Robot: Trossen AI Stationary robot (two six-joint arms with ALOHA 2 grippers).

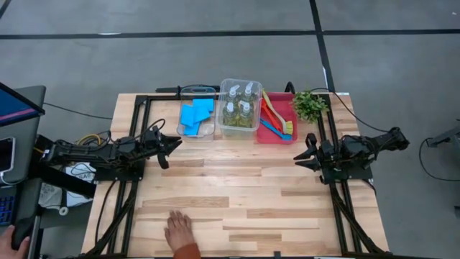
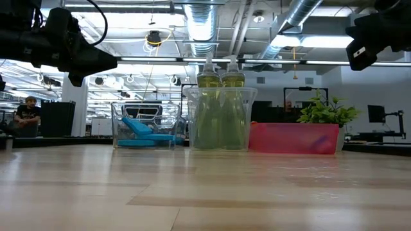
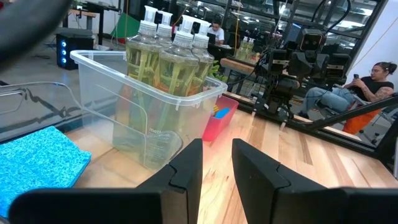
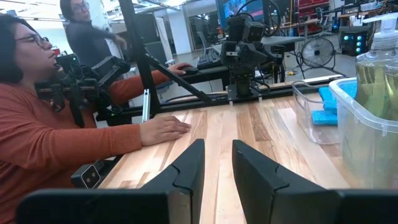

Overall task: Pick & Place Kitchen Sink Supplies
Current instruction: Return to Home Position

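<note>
**High view:** The left claw (image 1: 171,147) hangs over the left part of the surface (image 1: 237,194), and the right claw (image 1: 305,153) over its right part. Blue sponges (image 1: 195,115) lie in the clear bin (image 1: 210,133). Four bottles (image 1: 239,108) stand in the taller clear bin (image 1: 237,132). Brushes (image 1: 275,121) lie in the red bin (image 1: 269,139). A person's hand (image 1: 177,229) rests flat near the front edge.

**Low view:** The three bins stand in one row.

**Left wrist view:** The fingers are slightly parted and hold nothing. A moulded mark on the taller clear bin is too small to read.

**Right wrist view:** The fingers are likewise parted and empty.

Grey floor (image 1: 215,57), ceiling ducts (image 2: 199,19) overhead
</note>
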